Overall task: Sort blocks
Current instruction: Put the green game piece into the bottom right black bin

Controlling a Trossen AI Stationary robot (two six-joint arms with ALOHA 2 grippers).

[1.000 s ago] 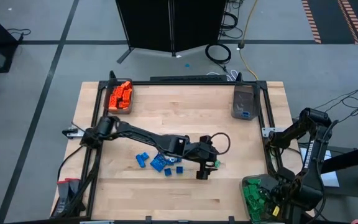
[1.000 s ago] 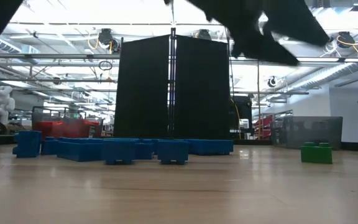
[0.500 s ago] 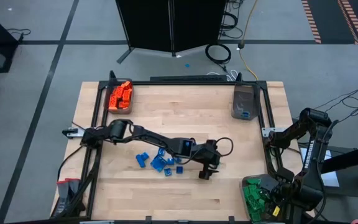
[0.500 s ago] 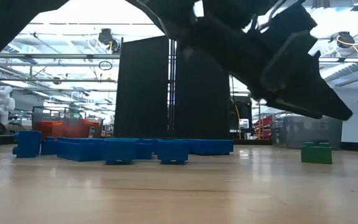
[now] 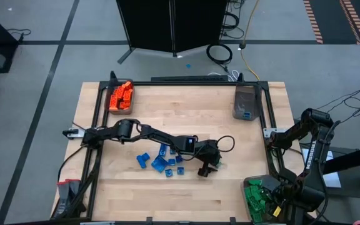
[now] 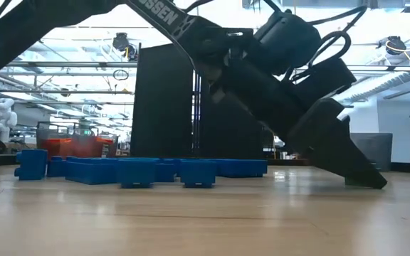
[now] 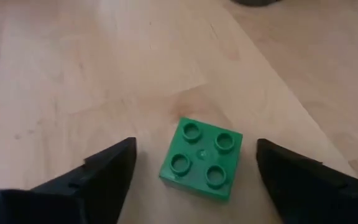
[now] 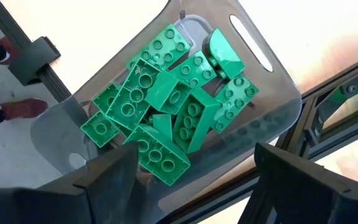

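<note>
A green four-stud block (image 7: 201, 160) lies flat on the wooden table, right of centre. My left gripper (image 7: 194, 148) is open and slants down over it, one finger on either side and neither touching; in the high view my left gripper (image 5: 204, 171) covers the block. Several blue blocks (image 5: 161, 162) lie loose just to its left. My right gripper (image 8: 196, 150) hangs open above the bin of green blocks (image 8: 166, 118) at the table's near right corner, holding nothing.
A bin of orange blocks (image 5: 120, 97) stands at the far left corner. At the far right stands a grey bin (image 5: 245, 103) with a blue block in it. The green bin's wall (image 8: 272, 118) lies beside the table's metal frame. Bare wood lies near and far of the blue pile.
My left gripper has come down toward the table, from well above it to just over the green block, and in the low view it now hides that block. The blocks have not moved.
</note>
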